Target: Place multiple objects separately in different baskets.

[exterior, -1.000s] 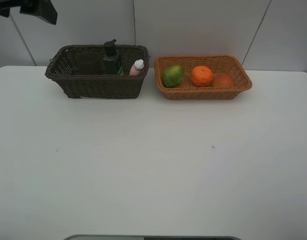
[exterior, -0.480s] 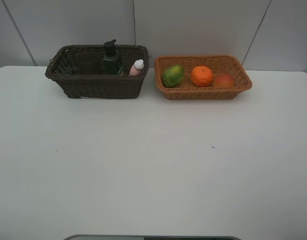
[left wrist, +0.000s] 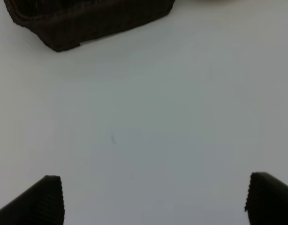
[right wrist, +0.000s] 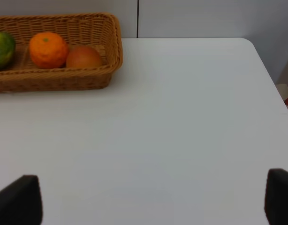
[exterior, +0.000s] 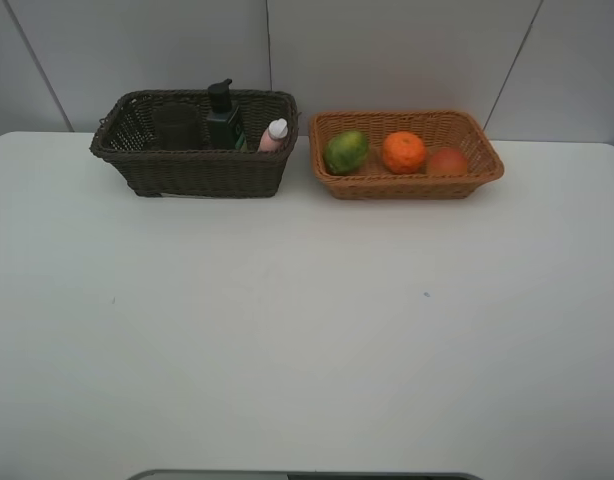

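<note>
We see the white counter [exterior: 307, 330] bare in front, with both baskets at its far edge. The dark brown basket [exterior: 192, 165] on the left holds the black cup [exterior: 175, 125], the pump bottle [exterior: 224, 118] and the pink bottle [exterior: 274, 134]. The tan basket [exterior: 407, 178] on the right holds the green fruit [exterior: 346, 151], the orange [exterior: 403, 152] and the peach [exterior: 447, 161]. Everything appears sorted, so we judge no grasp remains. Our left tool [left wrist: 153, 199] faces the dark basket, our right tool [right wrist: 153, 199] the tan one; both are spread wide and carry nothing, well apart from the baskets.
</note>
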